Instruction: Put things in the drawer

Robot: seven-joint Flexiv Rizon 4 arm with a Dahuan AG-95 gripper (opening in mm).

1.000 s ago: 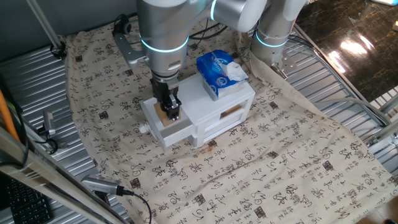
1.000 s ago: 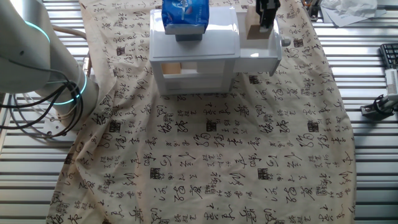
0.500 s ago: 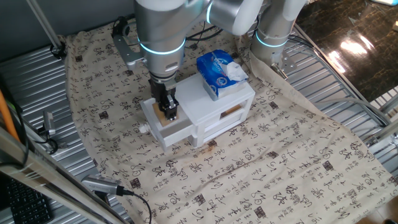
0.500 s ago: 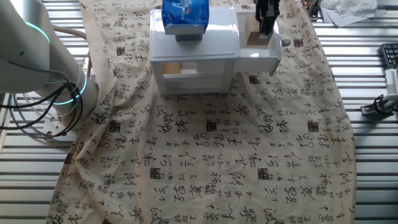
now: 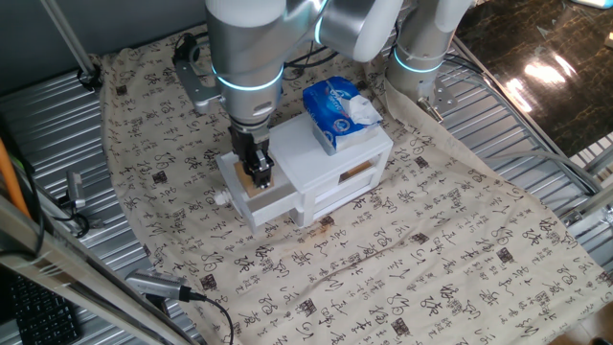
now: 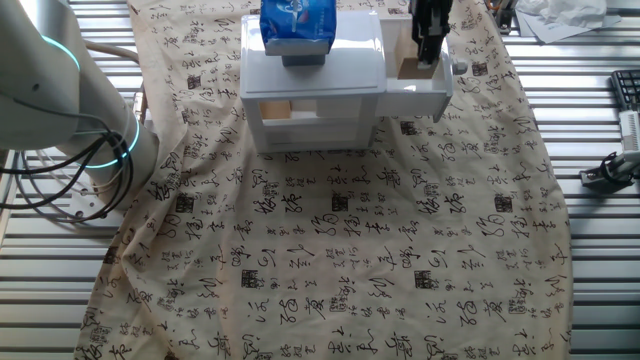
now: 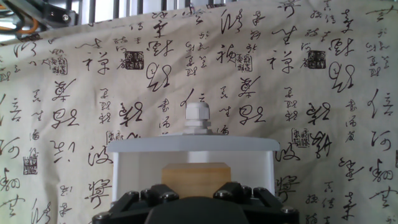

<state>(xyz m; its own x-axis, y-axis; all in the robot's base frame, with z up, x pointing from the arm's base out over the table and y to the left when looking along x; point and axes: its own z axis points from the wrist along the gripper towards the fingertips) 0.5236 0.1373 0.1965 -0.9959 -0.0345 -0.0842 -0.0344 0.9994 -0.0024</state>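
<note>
The white cabinet point(image 5: 356, 146) stands on the patterned cloth, and its upper drawer point(image 5: 275, 202) is pulled out toward the knob point(image 5: 222, 199). My gripper point(image 5: 259, 172) reaches down into the drawer point(image 6: 416, 95), shut on the tan wooden block point(image 6: 410, 68). The block point(image 5: 249, 180) sits low between the drawer walls. In the hand view the block point(image 7: 194, 178) shows just behind the drawer's white front wall point(image 7: 193, 145), with the knob point(image 7: 198, 116) beyond it. The fingertips are hidden by the hand's black body.
A blue-and-white tissue pack point(image 5: 339, 108) lies on top of the cabinet point(image 6: 310, 85). The cabinet has an opening in its side with something tan inside. A second arm's base point(image 6: 75, 120) stands at the cloth's edge. Ribbed metal table point(image 5: 517, 115) surrounds the cloth.
The gripper has moved down into the open drawer with the block, which now sits lower between the walls. The cabinet and tissue pack have stayed in place.
</note>
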